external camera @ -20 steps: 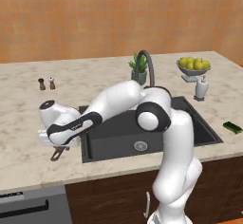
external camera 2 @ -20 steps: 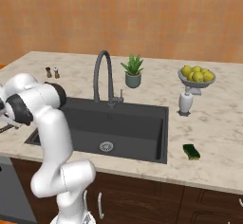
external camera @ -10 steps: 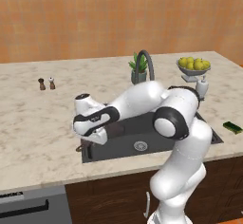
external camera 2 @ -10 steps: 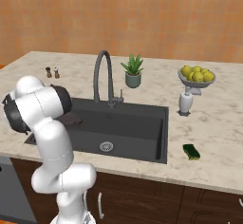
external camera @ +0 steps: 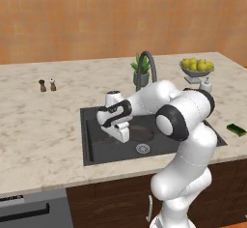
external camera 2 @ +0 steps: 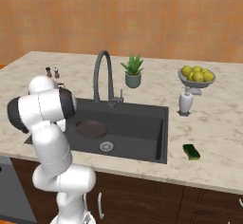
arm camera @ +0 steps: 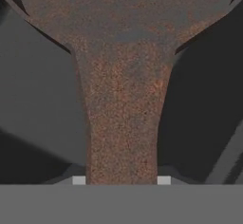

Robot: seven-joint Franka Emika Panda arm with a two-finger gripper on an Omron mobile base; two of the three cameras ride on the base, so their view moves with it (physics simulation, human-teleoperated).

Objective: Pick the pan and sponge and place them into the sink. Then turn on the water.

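1. The gripper hangs low inside the left half of the sink, reaching in from the white arm that bends over the worktop's front edge.
2. In the hand view, the pan runs straight up from between the two finger tips, its rusty brown handle widening into the bowl at the top; the fingers sit tight against both sides of the handle, clamped on it.
3. From the right base view, the pan's round bowl lies in the left part of the basin, just beside the silver drain.
4. The sponge lies on the worktop by the sink's right front corner, apart from the basin.
5. The faucet arches up from the sink's back edge, near a potted plant.
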